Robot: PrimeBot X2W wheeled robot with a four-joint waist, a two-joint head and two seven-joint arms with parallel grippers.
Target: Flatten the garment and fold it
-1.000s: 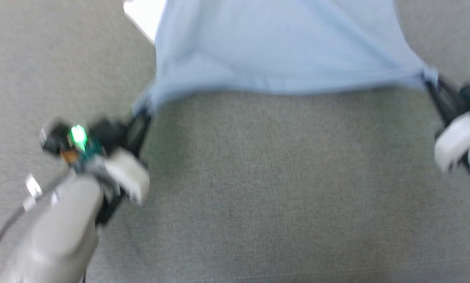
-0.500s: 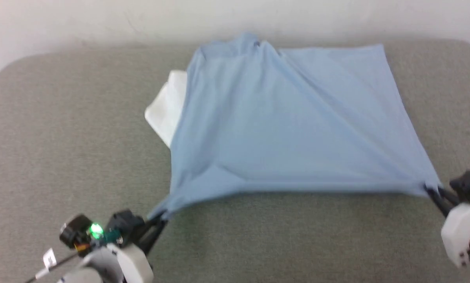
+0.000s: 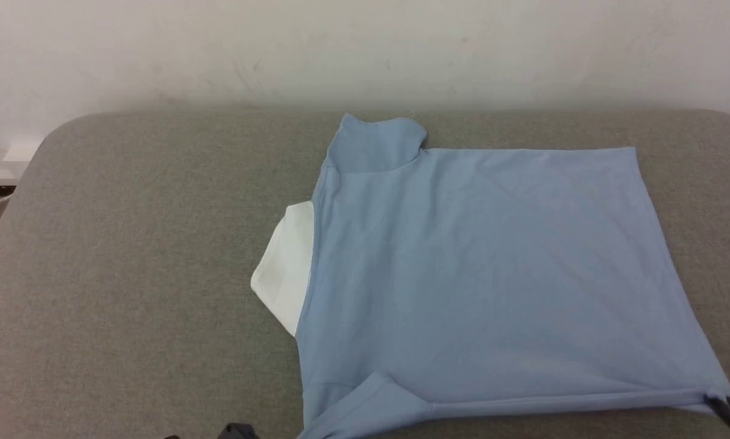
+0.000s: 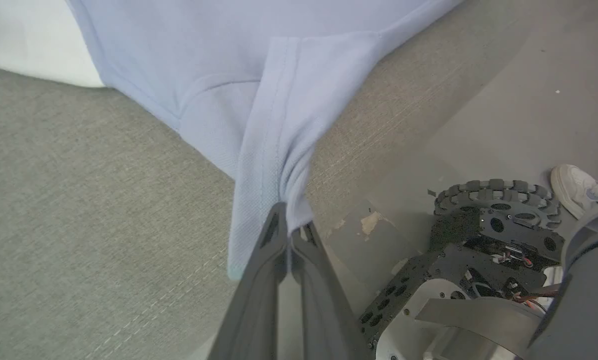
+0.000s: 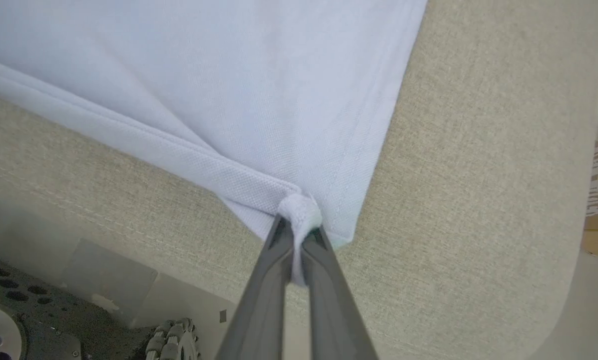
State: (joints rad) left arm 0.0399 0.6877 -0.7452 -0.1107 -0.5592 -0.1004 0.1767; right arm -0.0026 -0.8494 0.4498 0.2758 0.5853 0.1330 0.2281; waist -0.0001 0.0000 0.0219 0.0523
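Light blue cotton lies almost flat before us: one garment [image 3: 486,274] spread on the right half of the grey padded surface [image 3: 133,274]. A white panel [image 3: 285,268] peeks from under its left edge, and one short sleeve [image 3: 374,143] juts at the far side. We hold it with two grippers. Our left gripper [image 4: 291,232] is clamped on bunched cloth at the near-left corner, and our right gripper [image 5: 299,227] pinches the near-right hem corner.
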